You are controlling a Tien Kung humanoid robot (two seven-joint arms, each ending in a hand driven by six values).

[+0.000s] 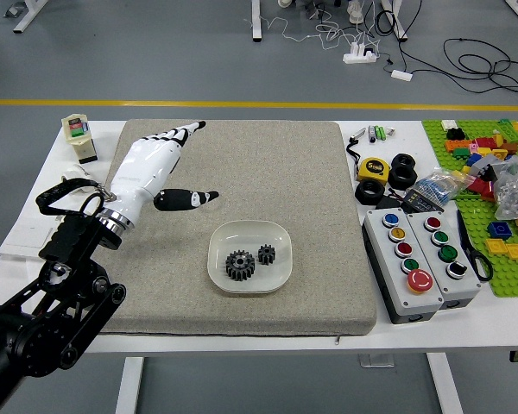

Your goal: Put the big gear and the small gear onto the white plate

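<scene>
Big gear (240, 266) and small gear (267, 254) are lying on the plate (249, 233), left hand (148, 166) is hanging far-left, fingers apart, empty; placing is looking complete (my reading), next move calling only for parking the arm clear.

Likely lab, button boxes (397, 291), lined floor (190, 60) (power strip (357, 59) too)

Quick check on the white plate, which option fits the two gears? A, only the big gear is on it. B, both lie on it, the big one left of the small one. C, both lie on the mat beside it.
B: the big gear and the small gear both sit inside the plate's rim.
</scene>
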